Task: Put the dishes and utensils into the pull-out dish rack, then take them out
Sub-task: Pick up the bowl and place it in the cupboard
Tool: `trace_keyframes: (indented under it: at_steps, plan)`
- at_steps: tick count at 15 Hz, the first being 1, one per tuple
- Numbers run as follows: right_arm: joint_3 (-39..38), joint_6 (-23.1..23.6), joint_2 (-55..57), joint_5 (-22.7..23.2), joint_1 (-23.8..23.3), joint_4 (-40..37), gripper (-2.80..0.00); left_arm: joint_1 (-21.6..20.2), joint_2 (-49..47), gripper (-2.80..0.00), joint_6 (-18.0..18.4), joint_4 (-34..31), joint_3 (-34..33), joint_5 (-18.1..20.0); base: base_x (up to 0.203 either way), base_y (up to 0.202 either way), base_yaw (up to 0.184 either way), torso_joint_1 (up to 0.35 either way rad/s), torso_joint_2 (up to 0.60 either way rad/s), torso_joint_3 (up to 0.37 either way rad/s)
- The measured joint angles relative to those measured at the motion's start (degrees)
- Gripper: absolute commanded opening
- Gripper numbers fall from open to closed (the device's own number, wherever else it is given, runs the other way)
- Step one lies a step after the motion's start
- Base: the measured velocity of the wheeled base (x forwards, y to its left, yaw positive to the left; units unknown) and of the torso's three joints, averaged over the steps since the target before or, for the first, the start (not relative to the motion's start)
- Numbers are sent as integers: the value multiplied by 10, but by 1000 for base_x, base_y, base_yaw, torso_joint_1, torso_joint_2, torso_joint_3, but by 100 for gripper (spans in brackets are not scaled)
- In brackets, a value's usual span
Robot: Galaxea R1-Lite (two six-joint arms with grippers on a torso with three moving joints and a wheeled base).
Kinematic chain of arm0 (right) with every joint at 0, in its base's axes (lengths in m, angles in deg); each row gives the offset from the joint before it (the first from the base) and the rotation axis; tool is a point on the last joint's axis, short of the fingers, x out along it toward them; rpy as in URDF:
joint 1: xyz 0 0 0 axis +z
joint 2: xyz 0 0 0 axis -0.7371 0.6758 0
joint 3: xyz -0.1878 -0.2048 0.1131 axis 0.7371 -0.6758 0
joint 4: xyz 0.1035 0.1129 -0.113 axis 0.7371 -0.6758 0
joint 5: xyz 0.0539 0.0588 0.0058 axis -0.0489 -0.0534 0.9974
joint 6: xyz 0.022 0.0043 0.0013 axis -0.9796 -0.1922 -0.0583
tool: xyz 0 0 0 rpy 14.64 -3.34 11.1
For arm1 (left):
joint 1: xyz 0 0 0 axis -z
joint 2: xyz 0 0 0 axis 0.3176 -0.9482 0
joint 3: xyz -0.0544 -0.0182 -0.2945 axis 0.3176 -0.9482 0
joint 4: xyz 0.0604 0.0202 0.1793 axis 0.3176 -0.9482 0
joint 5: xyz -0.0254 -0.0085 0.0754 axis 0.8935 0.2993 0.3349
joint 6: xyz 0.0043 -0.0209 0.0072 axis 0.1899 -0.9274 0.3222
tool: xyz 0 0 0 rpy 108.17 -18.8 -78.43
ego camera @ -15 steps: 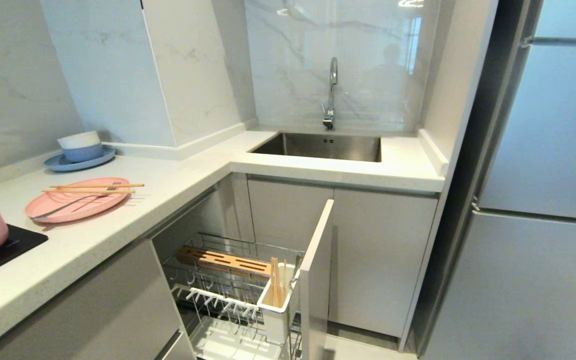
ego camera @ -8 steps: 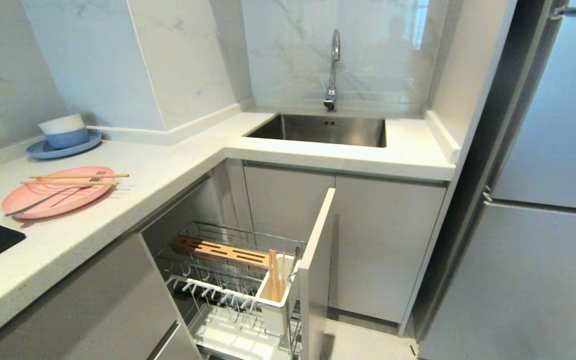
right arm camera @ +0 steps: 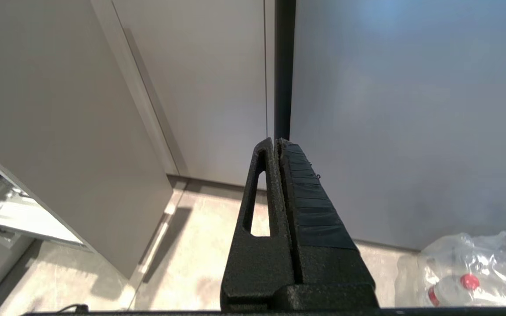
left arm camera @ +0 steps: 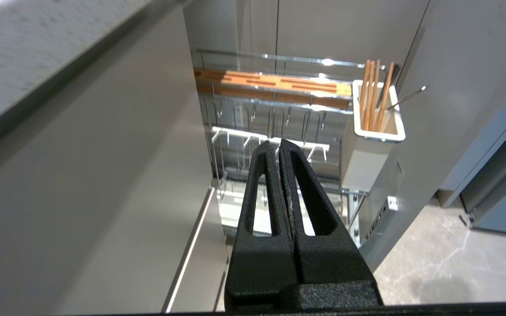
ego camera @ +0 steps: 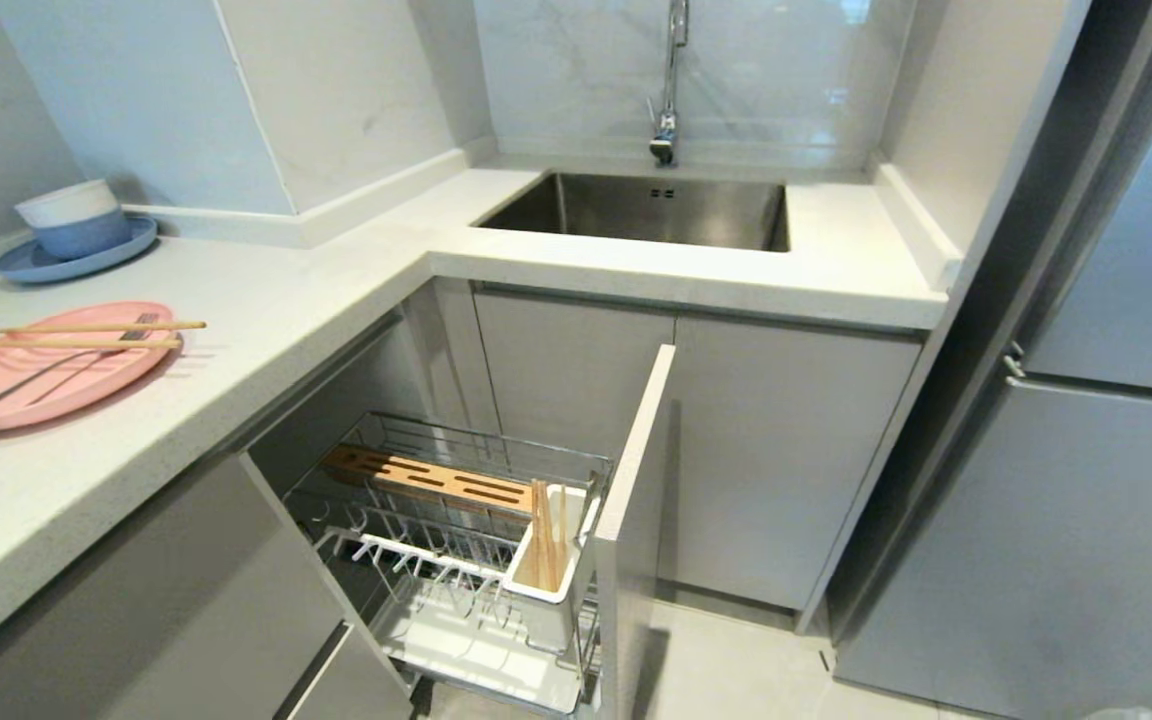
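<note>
My left pincer [left arm camera: 279, 147] and right pincer [right arm camera: 276, 145] are both pressed together on nothing, parked low near the pull-out dish rack [ego camera: 456, 560]. It stands drawn out for loading. Above and left of it, the pink plate [ego camera: 46, 370] waits on the tabletop [ego camera: 266, 300] under the chopsticks [ego camera: 86, 335] and fork [ego camera: 56, 365].

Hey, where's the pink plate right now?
In the head view the pink plate lies on the white counter at far left, chopsticks and a fork across it, just in front of the blue plate.
</note>
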State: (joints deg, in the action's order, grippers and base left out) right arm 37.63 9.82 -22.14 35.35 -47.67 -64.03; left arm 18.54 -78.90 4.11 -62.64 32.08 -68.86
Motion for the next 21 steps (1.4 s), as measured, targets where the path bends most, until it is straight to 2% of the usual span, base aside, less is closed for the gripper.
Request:
trace_keyframes:
  at_steps: [10, 18, 21]
  plan:
    - [0, 0, 0, 0, 0, 0, -280, 0, 0, -280, -2, 0, 0, 0, 0, 0, 0, 4, 3, -194]
    - [0, 0, 0, 0, 0, 0, -280, 0, 0, -280, 2, 1, 0, 0, 0, 0, 0, 1, 2, -21]
    - [0, 0, 0, 0, 0, 0, -280, 0, 0, -280, 1, 35, 31, 2, 0, 0, 0, 0, 0, 0]
